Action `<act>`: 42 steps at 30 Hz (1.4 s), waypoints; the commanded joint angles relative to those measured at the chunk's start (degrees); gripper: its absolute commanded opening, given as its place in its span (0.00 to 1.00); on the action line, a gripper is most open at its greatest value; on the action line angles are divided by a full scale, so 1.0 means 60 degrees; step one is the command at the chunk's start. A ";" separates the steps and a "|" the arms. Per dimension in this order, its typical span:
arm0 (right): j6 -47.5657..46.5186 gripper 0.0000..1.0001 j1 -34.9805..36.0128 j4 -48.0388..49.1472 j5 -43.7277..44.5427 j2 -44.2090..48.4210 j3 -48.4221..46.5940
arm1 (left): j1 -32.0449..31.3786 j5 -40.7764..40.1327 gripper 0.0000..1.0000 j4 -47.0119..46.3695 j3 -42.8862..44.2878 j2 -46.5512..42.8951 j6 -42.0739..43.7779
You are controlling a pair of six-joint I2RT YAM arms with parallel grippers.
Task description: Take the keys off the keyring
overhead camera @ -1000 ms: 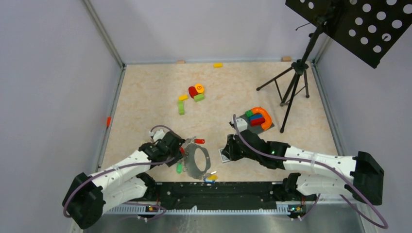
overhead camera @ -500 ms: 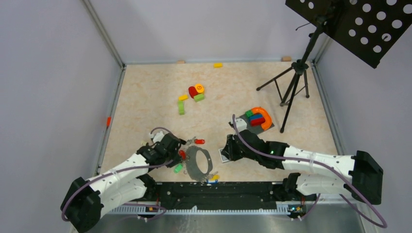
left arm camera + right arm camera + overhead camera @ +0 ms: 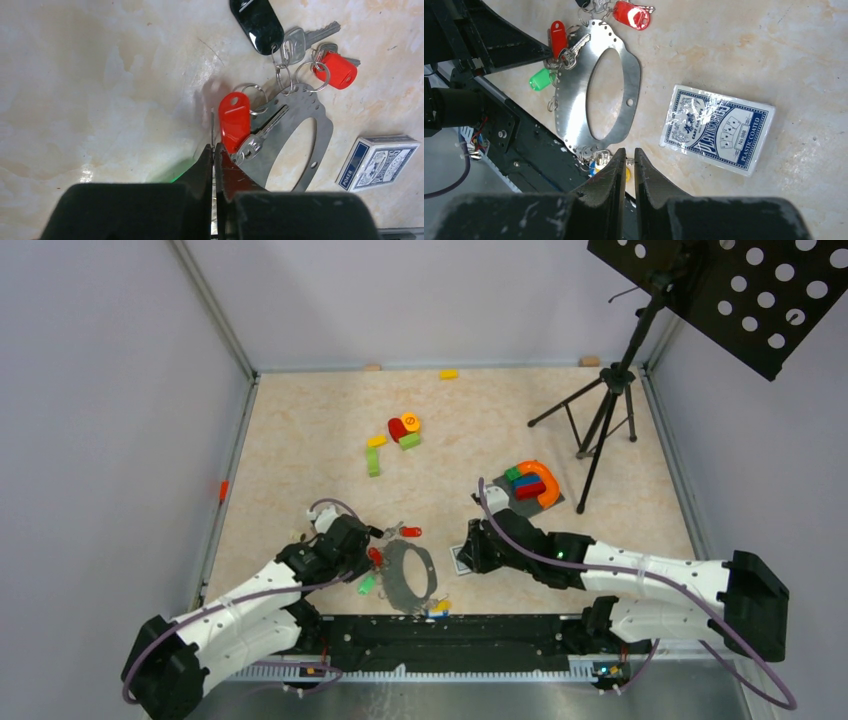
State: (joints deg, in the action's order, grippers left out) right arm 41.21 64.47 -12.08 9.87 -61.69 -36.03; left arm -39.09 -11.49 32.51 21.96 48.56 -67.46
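Observation:
The keyring (image 3: 389, 578) is a flat grey metal loop lying near the table's front edge. It also shows in the wrist views, keyring (image 3: 324, 131) and keyring (image 3: 574, 100). Keys hang from its rim: a red-tagged key (image 3: 234, 120), a second red-tagged key (image 3: 339, 70), a black fob (image 3: 257, 22), a green-tagged key (image 3: 541, 79), and yellow and blue tags (image 3: 437, 606) at the near end. My left gripper (image 3: 214, 146) is at the loop's left rim, shut on the green-tagged key beside the red tag. My right gripper (image 3: 630, 151) hovers right of the loop, jaws nearly together, nothing seen held.
A playing-card box (image 3: 716, 127) lies right of the keyring, under my right gripper (image 3: 468, 552). Toy blocks (image 3: 400, 430) sit mid-table. An orange arch with blocks (image 3: 532, 485) and a black tripod stand (image 3: 600, 420) are at the right. A black rail (image 3: 450, 635) runs along the near edge.
My left gripper has closed from half open to shut at the keyring's left rim, and its arm has shifted slightly left. The right arm has not moved.

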 commanded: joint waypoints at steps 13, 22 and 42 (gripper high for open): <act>0.0265 0.11 0.0084 0.0275 0.0012 0.0145 0.0068 | 0.0011 -0.0451 0.00 -0.0189 0.0400 -0.0623 0.1525; 0.0060 0.12 0.0084 0.0276 0.0076 0.0180 0.0073 | 0.0011 -0.0048 0.00 -0.0870 0.1004 -0.0839 0.3761; -0.0865 0.12 0.0087 0.1930 0.0943 0.2868 0.1276 | 0.0004 0.1422 0.00 -0.3883 0.1873 -0.1494 0.7526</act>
State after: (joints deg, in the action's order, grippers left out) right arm 37.63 64.47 -6.55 12.69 -49.71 -30.28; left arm -39.09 -1.98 10.59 28.86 37.08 -23.79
